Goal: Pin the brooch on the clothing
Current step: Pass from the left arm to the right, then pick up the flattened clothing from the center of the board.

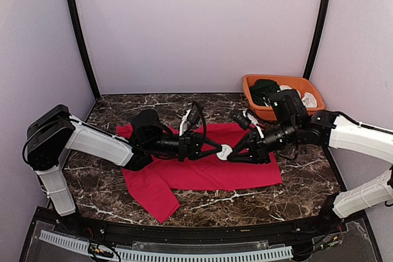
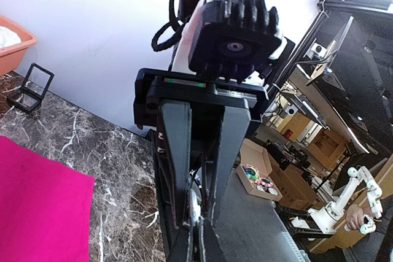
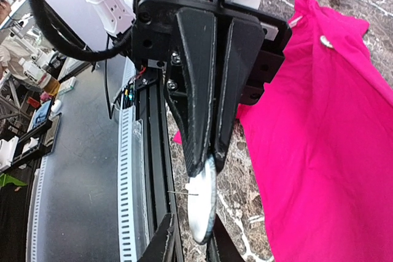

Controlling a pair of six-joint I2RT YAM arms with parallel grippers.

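Both arms are meeting over the middle of the plain bright red short-sleeved T-shirt (image 1: 209,167), which is lying flat on the dark marble table (image 1: 307,179). The small round white brooch (image 1: 225,151) is hanging between them, presumably for a handover: the left gripper (image 1: 216,150) is clamping one edge, the right gripper (image 1: 232,154) is closing on the other – its pin is sticking out sideways

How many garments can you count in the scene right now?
3. A red T-shirt spread on the table under both grippers; a dark green garment and a white garment in the orange basket at back right. More may lie buried in the basket.
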